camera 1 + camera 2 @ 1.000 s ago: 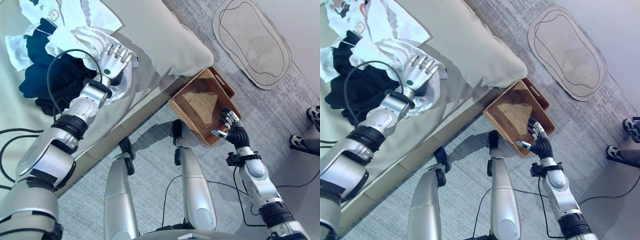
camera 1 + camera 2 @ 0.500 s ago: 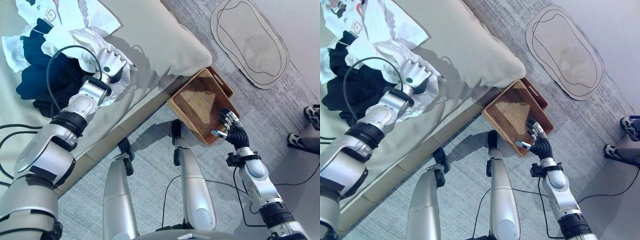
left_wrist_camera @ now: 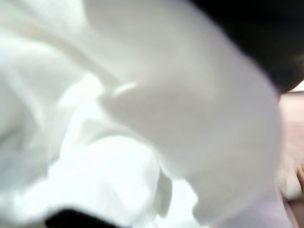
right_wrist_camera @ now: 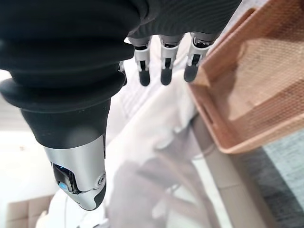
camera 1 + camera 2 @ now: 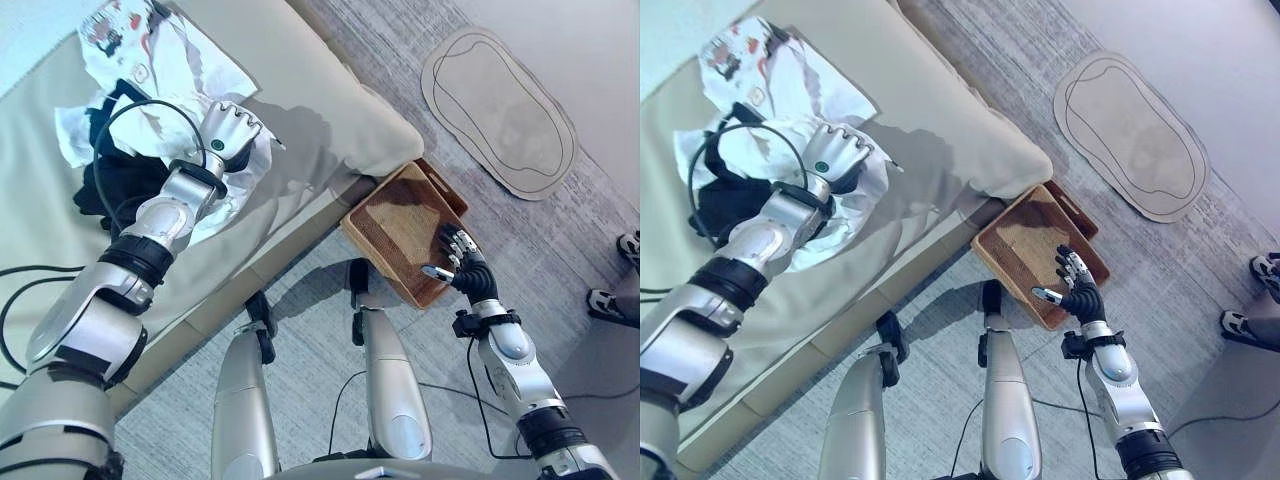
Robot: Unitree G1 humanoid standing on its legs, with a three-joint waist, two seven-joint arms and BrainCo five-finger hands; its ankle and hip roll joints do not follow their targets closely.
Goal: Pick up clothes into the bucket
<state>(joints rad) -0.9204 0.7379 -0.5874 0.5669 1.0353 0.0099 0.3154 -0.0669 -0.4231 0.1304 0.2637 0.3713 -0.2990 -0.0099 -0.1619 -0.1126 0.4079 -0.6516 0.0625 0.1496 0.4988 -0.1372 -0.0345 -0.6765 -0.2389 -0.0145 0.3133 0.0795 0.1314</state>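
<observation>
A heap of clothes lies on the beige bed (image 5: pixel 330 100): a white printed garment (image 5: pixel 150 50), a dark garment (image 5: pixel 115 185) and a white shirt (image 5: pixel 245 175). My left hand (image 5: pixel 228 130) is lifting the white shirt with its fingers curled into the cloth. In the left wrist view the white cloth (image 3: pixel 142 118) sits right against the camera, with the dark garment (image 3: pixel 256 38) beside it. The woven brown basket (image 5: pixel 395 230) stands on the floor by the bed's corner. My right hand (image 5: pixel 462 262) hovers open over the basket's near edge (image 4: pixel 256 95), holding nothing.
A light oval mat (image 5: pixel 500 95) lies on the grey carpet beyond the basket. A person's shoes (image 5: pixel 612 300) show at the right edge. The bed's edge runs between the clothes and the basket.
My left hand's fingers, straight a second ago, have curled into the white shirt. The camera has shifted, moving the whole scene. The right hand has kept its place over the basket.
</observation>
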